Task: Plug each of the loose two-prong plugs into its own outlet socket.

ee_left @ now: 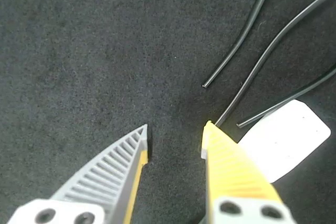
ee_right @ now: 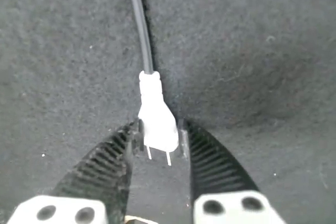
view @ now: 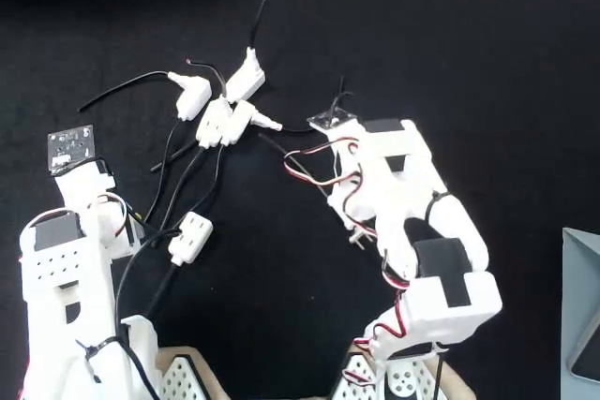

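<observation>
Right wrist view: your right gripper is closed on a white plug, one finger against each flat side. The two prongs point back toward the camera and the black cord runs straight away from them over the mat. Whether the plug is resting on the mat or is lifted off it, you cannot tell. In the high view that plug sits well apart from the lone socket, on its right. Your left gripper is open with nothing between its fingers, low over the mat. The socket lies just beside its yellow finger. Thin black wires lead away from the socket, toward a cluster of white plugs and sockets farther up the mat.
</observation>
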Available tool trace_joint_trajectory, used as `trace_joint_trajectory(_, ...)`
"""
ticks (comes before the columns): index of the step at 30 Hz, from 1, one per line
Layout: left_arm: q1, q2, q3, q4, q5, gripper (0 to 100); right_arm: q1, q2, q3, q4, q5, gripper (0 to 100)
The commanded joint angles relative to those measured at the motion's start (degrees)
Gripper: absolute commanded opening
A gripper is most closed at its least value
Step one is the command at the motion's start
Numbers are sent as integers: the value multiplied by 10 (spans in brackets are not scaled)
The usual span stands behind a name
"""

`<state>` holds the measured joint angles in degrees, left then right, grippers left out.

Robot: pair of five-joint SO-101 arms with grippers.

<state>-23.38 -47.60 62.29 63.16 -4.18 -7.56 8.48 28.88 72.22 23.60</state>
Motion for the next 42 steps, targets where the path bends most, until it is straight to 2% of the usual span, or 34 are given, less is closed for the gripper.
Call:
trace_joint_trajectory(1,-5,-10,-3,-7,1,171,-26,32,10,-7,-8,53)
trace_joint_trajectory(10,-3,-10,-3,-7,1,171,-30,93,-36,8,-20,54)
trace_joint_trajectory(22,-3,-9,-3,-7,1,171,-62,89,-56,39,-40,48)
trace_joint_trajectory(26,-3,-9,-3,-7,1,171,-61,77,-59,40,-40,15)
trace_joint_trajectory(35,0,-11,-8,-7,4,171,-60,-120,-60,133,-46,11)
trace_joint_trajectory(42,50,-12,-44,-3,5,171,-61,-300,-60,177,-136,11)
